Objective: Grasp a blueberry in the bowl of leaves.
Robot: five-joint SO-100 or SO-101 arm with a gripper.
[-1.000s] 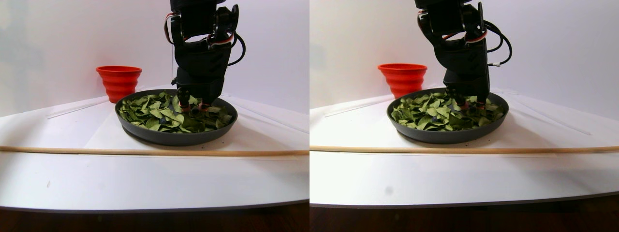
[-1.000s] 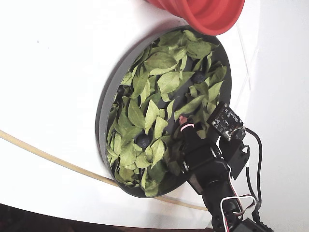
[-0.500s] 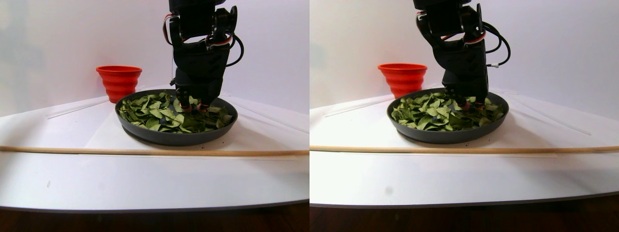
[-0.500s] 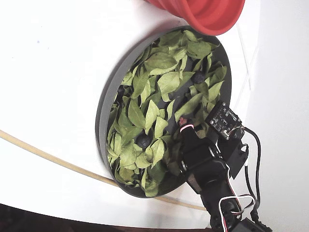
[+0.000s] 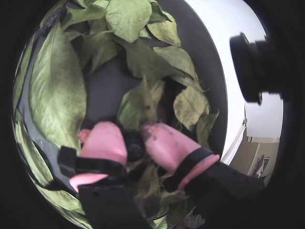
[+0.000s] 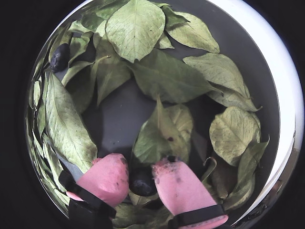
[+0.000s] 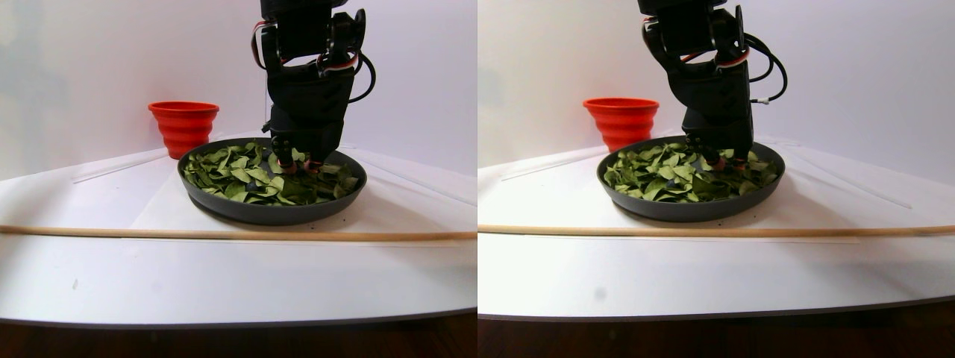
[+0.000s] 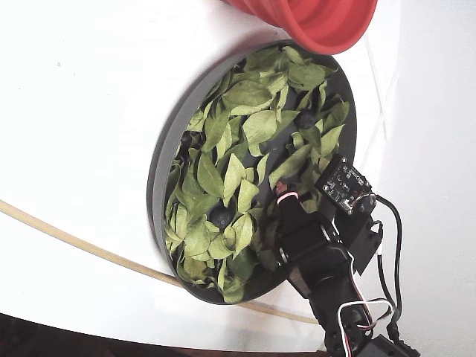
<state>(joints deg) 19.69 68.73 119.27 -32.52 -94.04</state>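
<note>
Bowl (image 8: pixel 165 160): dark grey. Leaves (image 6: pixel 136 26): light to mid green, pale veins. Blueberry (image 6: pixel 141 182): near-black blue. Gripper (image 6: pixel 140 177): 2 pink fingertips (image 6: pixel 108 176), dark smudges, black body. Ribbed cup (image 7: pixel 183 127), far left: red. Table (image 7: pixel 224 276): white. Stick (image 7: pixel 239 235): tan.

Blueberry (image 6: pixel 142 183) perhaps half-hidden between fingertips (image 6: pixel 108 175)

Lab-style test bench: bare white table (image 7: pixel 224 276), plain white backdrop, exposed wiring.
</note>
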